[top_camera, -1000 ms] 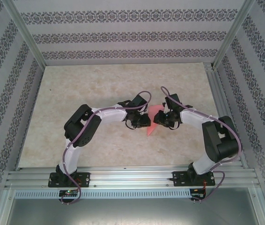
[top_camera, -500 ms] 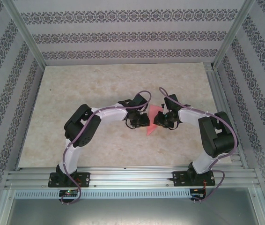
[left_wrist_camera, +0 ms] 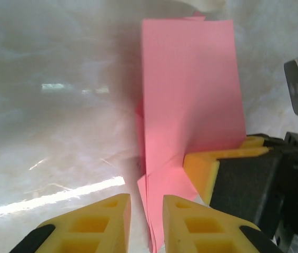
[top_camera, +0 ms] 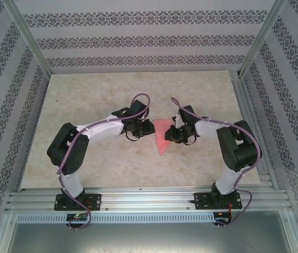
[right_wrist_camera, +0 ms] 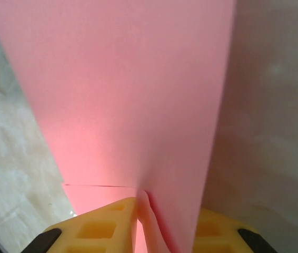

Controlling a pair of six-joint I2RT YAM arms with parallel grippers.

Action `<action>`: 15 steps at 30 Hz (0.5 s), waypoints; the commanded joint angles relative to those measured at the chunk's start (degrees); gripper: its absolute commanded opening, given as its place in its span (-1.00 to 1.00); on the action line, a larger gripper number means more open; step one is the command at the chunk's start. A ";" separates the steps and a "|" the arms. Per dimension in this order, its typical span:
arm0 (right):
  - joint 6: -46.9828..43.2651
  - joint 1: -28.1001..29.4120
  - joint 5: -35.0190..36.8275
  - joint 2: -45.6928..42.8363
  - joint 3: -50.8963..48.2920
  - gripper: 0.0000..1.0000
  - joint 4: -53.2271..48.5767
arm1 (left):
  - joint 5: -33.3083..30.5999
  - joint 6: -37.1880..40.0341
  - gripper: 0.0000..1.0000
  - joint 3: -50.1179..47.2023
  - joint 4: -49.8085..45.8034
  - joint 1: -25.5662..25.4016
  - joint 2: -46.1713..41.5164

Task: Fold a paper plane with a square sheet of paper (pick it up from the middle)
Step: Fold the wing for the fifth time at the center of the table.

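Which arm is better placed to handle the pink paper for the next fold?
Right, likely: the right gripper is shut on the paper and can move it; the left gripper sits at its edge, grip unclear.

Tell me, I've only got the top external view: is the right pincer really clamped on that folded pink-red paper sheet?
Observer: Yes. The right wrist view has the right pincer shut on the folded pink-red paper sheet, which bunches between its yellow fingers.
Operator: And the left one?
Observer: In the left wrist view the left pincer is slightly open; the paper's narrow end lies in the gap, beside one finger.
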 commanded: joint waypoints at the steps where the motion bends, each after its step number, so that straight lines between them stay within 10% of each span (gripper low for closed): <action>1: -3.93 2.72 -2.34 1.17 3.04 -0.59 -1.07 | 0.69 -2.72 -0.51 -2.05 4.14 0.75 -1.29; 15: -3.75 4.09 0.76 1.53 4.23 -0.51 -2.15 | 4.74 -6.92 -0.64 -0.60 11.92 1.28 9.01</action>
